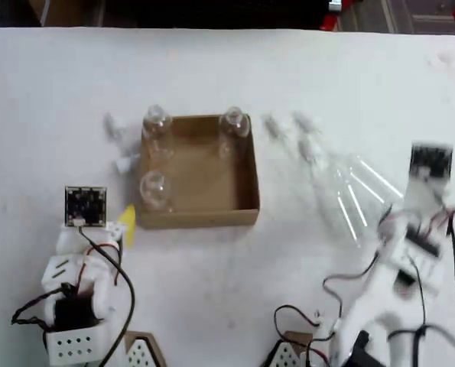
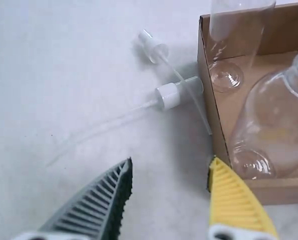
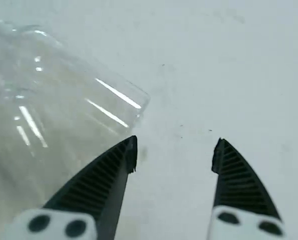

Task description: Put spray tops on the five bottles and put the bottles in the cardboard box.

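The right tool [image 3: 174,150], jaws apart, hovers with a clear plastic bottle [image 3: 53,115] lying just beside it, probably light, slick and prone to roll, best gripped across its round body; the left tool [image 2: 170,169], also apart, has white ribbed spray tops [image 2: 168,96] just ahead, beside the cardboard box [image 2: 284,192].

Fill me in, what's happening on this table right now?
Two robot arms are on a bottle-capping job. Three clear bottles stand in the cardboard box, with no tops visible on them. The left gripper is open and empty by the box's corner, near two loose spray tops. The right gripper is open beside a lying bottle on the table. On the box's far side lie more tops.
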